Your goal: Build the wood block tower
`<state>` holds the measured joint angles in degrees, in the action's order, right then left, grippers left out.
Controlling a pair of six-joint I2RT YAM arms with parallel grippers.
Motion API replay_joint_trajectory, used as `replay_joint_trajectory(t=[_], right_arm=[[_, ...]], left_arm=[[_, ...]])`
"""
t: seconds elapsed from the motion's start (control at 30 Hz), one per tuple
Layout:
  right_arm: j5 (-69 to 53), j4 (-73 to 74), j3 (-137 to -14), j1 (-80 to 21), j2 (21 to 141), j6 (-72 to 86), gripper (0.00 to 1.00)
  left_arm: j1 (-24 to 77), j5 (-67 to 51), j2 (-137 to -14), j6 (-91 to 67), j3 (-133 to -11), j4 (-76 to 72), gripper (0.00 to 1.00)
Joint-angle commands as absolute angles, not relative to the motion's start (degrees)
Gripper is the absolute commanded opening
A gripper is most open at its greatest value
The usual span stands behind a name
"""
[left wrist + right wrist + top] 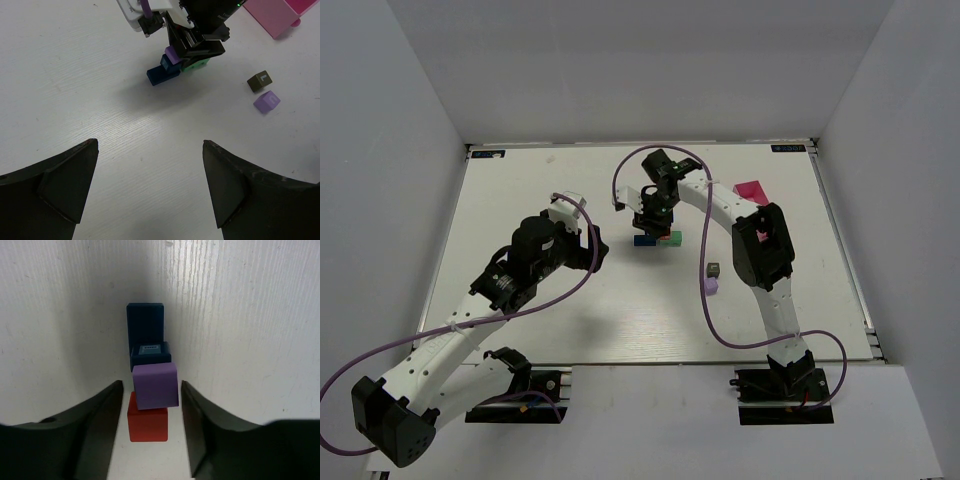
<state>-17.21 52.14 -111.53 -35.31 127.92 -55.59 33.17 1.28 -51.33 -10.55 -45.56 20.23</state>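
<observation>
Lab test cell: white table [520,190] inside plain grey walls [640,60].

We see a purple block [155,386], a red block [148,425], a dark blue block [145,322], a pink tray [272,15] and a white surface [75,75].

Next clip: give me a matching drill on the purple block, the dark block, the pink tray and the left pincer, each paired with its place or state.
Things:
1 purple block
2 dark block
3 pink tray
4 left pincer

Places or states:
A to the right of every block
B between the fingers of the right pincer
C wide open, holding nothing
D next to the lilac block

Pairs: 1-B, 2-D, 3-A, 4-C
</observation>
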Motion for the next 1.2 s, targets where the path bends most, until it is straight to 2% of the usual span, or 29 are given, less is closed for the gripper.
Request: replay_joint_trajectory(t=[0.0, 0.07, 0.1, 0.2, 0.23, 0.27, 0.53, 0.73, 0.87, 1.03, 1.1, 1.17], right_arm=[[-18.02, 51.86, -111.09, -35.25, 128.15, -55.81, 0.59], [-18.02, 51.94, -111.09, -35.33, 128.06, -55.90, 0.61], [-18.02, 51.94, -111.01, -35.25, 127.97, -55.81, 0.66], [-18.45, 51.68, -111.01, -35.24, 127.36, -55.99, 0.75], [-18.54, 51.77, -111.01, -35.33, 127.09, -55.99, 0.87], [-18.81, 51.68, -110.92, -35.42, 126.92, -55.99, 0.90], [-22.31, 49.57, -110.30, -35.60, 121.47, -54.94, 0.90], [-23.56, 47.55, -106.79, -35.60, 111.46, -53.44, 0.90], [-19.52, 43.34, -95.65, -35.24, 98.83, -50.37, 0.90], [-9.86, 27.44, -76.23, -34.46, 83.27, -45.10, 0.90], [-9.93, 22.88, -66.52, -33.84, 77.54, -45.00, 0.90], [-11.50, 20.66, -62.51, -32.18, 70.07, -46.22, 0.90]], left_arm=[[32.96, 1.49, -51.15, -10.72, -45.62, 19.42, 0.94], [32.96, 1.49, -51.15, -10.72, -45.62, 19.42, 0.94], [32.96, 1.49, -51.15, -10.72, -45.62, 19.42, 0.94], [32.96, 1.49, -51.15, -10.72, -45.62, 19.42, 0.94], [32.96, 1.49, -51.15, -10.72, -45.62, 19.42, 0.94], [32.96, 1.49, -51.15, -10.72, -45.62, 19.42, 0.94], [32.96, 2.02, -51.15, -10.72, -45.62, 19.42, 0.94], [32.96, 2.55, -51.15, -10.11, -45.62, 19.42, 0.94], [32.96, 2.55, -49.92, -9.05, -44.38, 17.24, 0.95], [32.96, -1.93, -49.39, -8.00, -43.34, 14.60, 1.00], [32.96, -3.86, -49.39, -8.96, -43.33, 13.97, 1.00], [32.96, -5.09, -51.14, -9.66, -43.33, 13.27, 1.00]])
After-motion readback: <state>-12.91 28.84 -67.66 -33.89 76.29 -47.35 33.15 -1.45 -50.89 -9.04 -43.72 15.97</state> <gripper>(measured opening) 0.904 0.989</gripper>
